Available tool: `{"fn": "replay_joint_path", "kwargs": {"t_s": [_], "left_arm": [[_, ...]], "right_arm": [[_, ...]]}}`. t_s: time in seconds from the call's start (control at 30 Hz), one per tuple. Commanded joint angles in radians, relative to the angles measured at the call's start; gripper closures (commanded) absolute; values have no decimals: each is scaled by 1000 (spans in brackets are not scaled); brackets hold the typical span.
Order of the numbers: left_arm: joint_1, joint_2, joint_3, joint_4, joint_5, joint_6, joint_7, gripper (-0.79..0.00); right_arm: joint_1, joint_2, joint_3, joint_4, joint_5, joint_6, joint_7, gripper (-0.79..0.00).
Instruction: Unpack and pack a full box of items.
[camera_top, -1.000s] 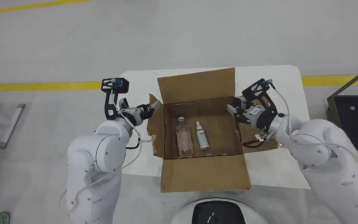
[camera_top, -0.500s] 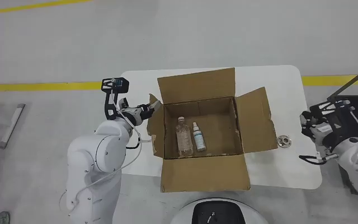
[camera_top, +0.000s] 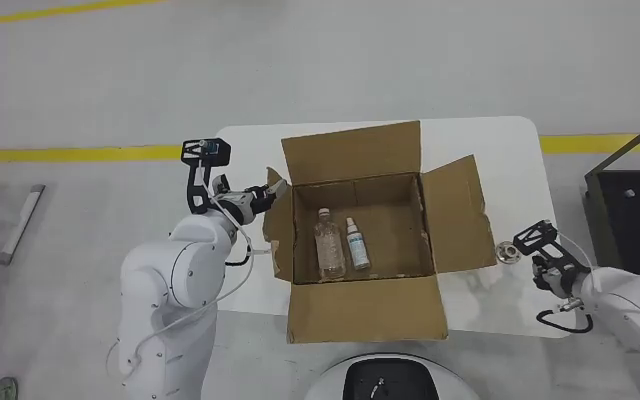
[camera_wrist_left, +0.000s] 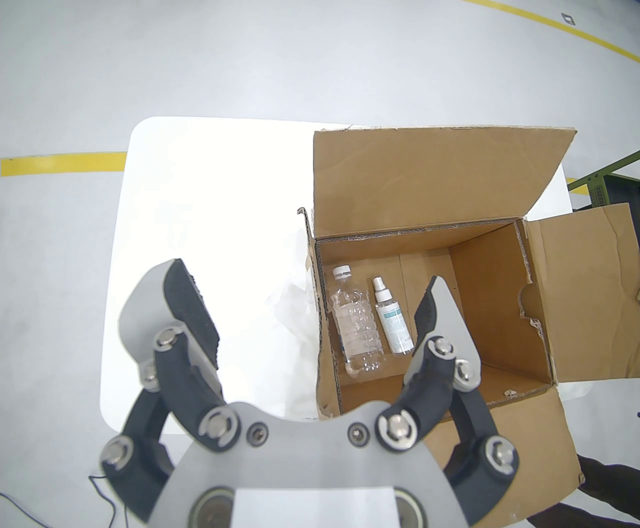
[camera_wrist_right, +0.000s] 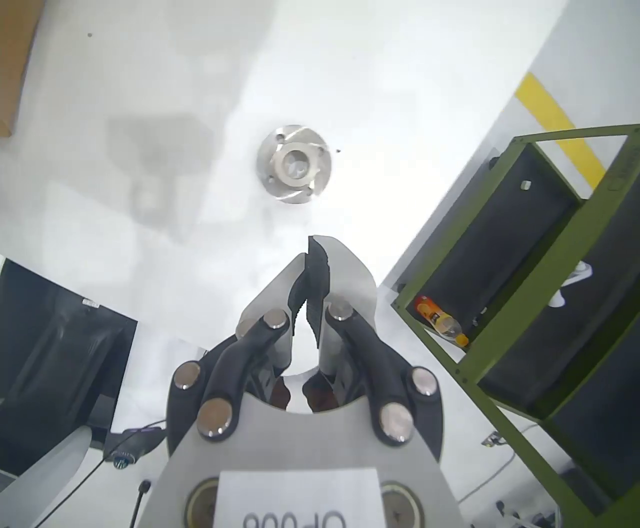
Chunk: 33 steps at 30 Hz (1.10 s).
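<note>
- Right gripper (camera_wrist_right: 312, 270) swung back near the metal disc (camera_wrist_right: 294, 163), tips pressed together, empty.
- Left gripper (camera_wrist_left: 305, 277) sat spread wide beside the box (camera_top: 350, 152); green rack (camera_wrist_right: 575, 133) was cut off at the edge.

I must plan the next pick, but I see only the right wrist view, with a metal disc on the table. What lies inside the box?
Observer: Two things lie side by side on the floor of the box: a clear water bottle and a small spray bottle.
Operator: Is the left gripper holding something?
Observer: No. The left gripper is open and empty, at the box's left side.
Operator: Where is my disc relative to the box?
Observer: The metal disc sits on the table just past the edge of the opened right flap.
</note>
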<state>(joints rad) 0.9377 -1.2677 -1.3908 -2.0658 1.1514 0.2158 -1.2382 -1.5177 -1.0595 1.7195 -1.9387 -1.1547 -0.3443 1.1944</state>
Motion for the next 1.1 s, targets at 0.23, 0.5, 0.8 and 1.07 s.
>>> {"fn": "replay_joint_path", "kwargs": {"t_s": [0.23, 0.5, 0.8, 1.07], "left_arm": [[0, 0, 0, 0, 0, 0, 0, -785], [0, 0, 0, 0, 0, 0, 0, -785], [0, 0, 0, 0, 0, 0, 0, -785], [0, 0, 0, 0, 0, 0, 0, -785]], "right_arm": [[17, 1, -6, 12, -1, 1, 7, 0], [90, 4, -18, 33, 19, 13, 28, 0], [356, 21, -123, 144, 51, 12, 293, 0], [439, 43, -248, 251, 82, 77, 341, 0]]}}
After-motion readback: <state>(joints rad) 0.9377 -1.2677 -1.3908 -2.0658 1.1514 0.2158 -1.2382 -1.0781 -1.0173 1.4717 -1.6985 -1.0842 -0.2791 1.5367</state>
